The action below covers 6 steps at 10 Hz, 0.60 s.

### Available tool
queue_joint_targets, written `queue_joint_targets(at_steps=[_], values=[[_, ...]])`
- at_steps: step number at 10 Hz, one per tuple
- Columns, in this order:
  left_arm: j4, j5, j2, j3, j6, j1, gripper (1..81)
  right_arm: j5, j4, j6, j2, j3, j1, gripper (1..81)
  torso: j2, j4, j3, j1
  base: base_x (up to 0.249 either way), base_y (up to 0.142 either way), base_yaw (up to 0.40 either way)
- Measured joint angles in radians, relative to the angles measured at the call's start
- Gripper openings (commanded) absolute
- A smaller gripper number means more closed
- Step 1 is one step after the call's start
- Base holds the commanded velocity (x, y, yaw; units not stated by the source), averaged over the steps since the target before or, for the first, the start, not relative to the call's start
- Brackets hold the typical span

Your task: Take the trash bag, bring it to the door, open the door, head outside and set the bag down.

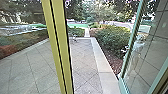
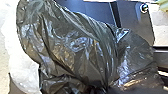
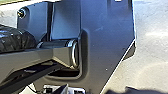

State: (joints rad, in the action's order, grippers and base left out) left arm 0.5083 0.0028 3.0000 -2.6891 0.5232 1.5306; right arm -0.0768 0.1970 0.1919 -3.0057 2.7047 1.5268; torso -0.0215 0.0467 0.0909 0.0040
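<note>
In the left wrist view the black, shiny trash bag bulges large, its folds drawn together at my left gripper, which is shut on it. A dark part of the bag also shows beside the jointed bar in the right wrist view. The head view has a yellow-green upright left of the middle and a glass panel in a green frame at the right, with an open gap between them; which one is the door leaf I cannot tell.
Beyond the gap lies paving with a pale border. Bushes grow in a mulched bed to its right. A blurred pale figure, perhaps a person, is behind the right-hand glass. More paving spreads left of the upright.
</note>
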Motion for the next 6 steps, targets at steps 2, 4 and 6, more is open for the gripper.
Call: queue_joint_targets(at_steps=[2, 4, 6], values=[[0.0, 0.0, 0.0, 0.0, 0.0, 0.0, 1.0, 0.0, 0.001, 0.0, 0.0, 0.001, 0.006, 81.1, 0.0, 0.0, 0.0, 0.0, 0.0, -0.118, 0.0], [-0.001, 0.0, 0.003, 0.0, 0.0, 0.001, 1.0, 0.0, 0.019, 0.0, 0.0, 0.005, 0.013, 81.1, 0.0, 0.0, 0.0, 0.0, 0.0, -0.118, 0.0], [-0.004, 0.0, 0.003, 0.0, 0.0, 0.003, 1.0, 0.001, 0.041, 0.0, -0.003, 0.01, 0.028, 81.1, 0.0, 0.0, 0.0, 0.0, 0.0, -0.119, 0.0]])
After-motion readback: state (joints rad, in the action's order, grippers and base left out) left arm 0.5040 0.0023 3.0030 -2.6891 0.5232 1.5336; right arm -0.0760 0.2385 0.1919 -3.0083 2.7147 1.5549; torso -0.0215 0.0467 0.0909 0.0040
